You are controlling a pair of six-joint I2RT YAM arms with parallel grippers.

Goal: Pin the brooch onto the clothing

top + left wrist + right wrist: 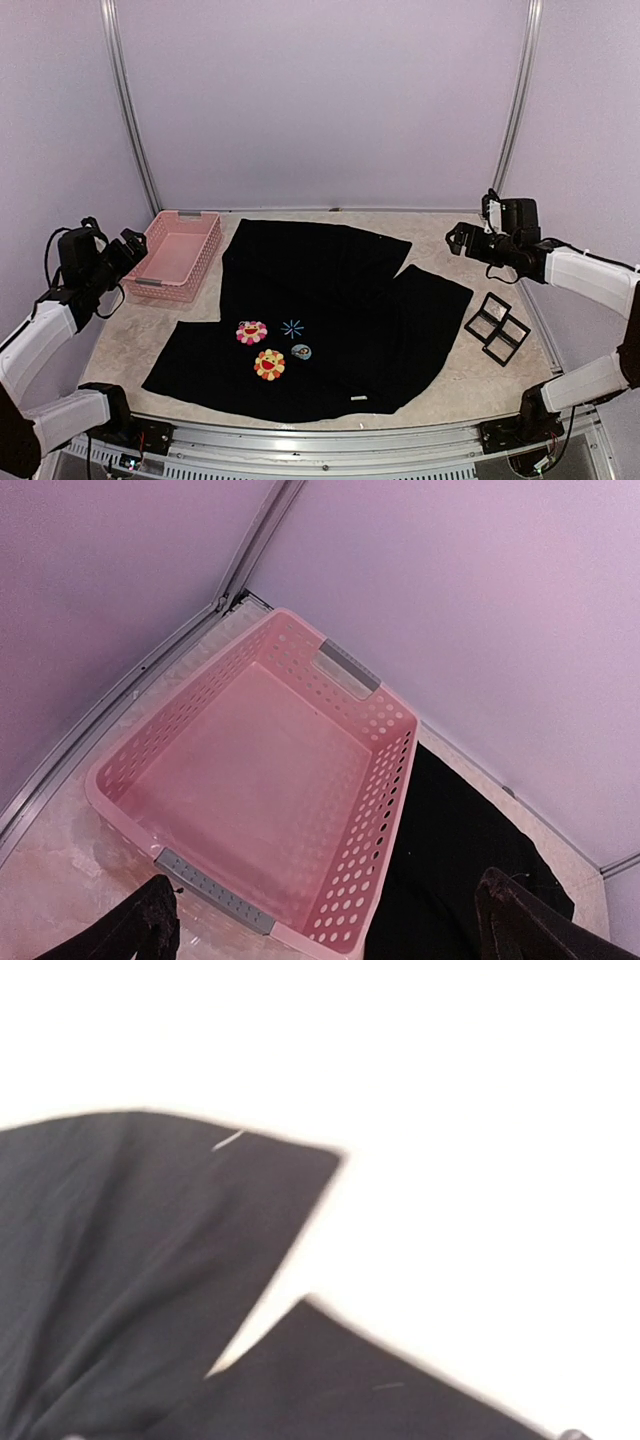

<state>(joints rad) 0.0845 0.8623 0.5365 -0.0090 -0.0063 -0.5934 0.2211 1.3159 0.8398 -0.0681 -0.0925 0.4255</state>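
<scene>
The clothing (330,290), a black T-shirt, lies spread flat over the middle of the table. Near its lower left, the small round brooch (301,351) rests on the fabric beside a pink flower (251,331), an orange flower (269,364) and a blue starburst (292,328). My left gripper (130,245) hovers open over the pink basket (250,780), far left of the brooch, its dark fingertips (150,925) wide apart and empty. At the far right, my right gripper (455,240) hangs open above the shirt's sleeve edge (130,1260); that wrist view is blurred and washed out.
The pink perforated basket (175,255) with grey handles stands at the back left, close to the shirt's edge (450,860). A cluster of small black square boxes (497,326) lies right of the shirt. A white hem label (358,399) marks the shirt's near edge.
</scene>
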